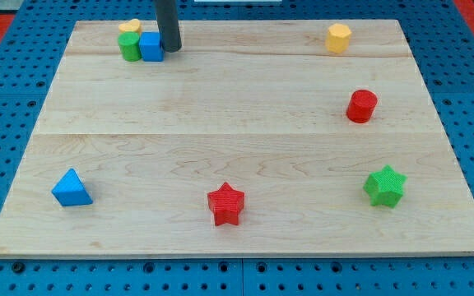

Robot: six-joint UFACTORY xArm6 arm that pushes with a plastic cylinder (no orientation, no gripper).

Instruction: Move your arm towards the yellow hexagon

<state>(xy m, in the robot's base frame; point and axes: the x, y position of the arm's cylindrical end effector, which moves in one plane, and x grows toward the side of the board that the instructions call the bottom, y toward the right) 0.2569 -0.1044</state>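
The yellow hexagon (338, 38) sits near the view's top right of the wooden board (237, 148). My tip (170, 48) is at the view's top left, far to the left of the hexagon. It stands just right of a blue cube (151, 47), touching or nearly touching it. A green block (129, 46) sits left of the blue cube. A yellow block (130, 27) lies just behind them.
A red cylinder (361, 106) stands at the right, below the hexagon. A green star (384, 186) is at the bottom right, a red star (225, 204) at the bottom middle, a blue triangle (72, 188) at the bottom left.
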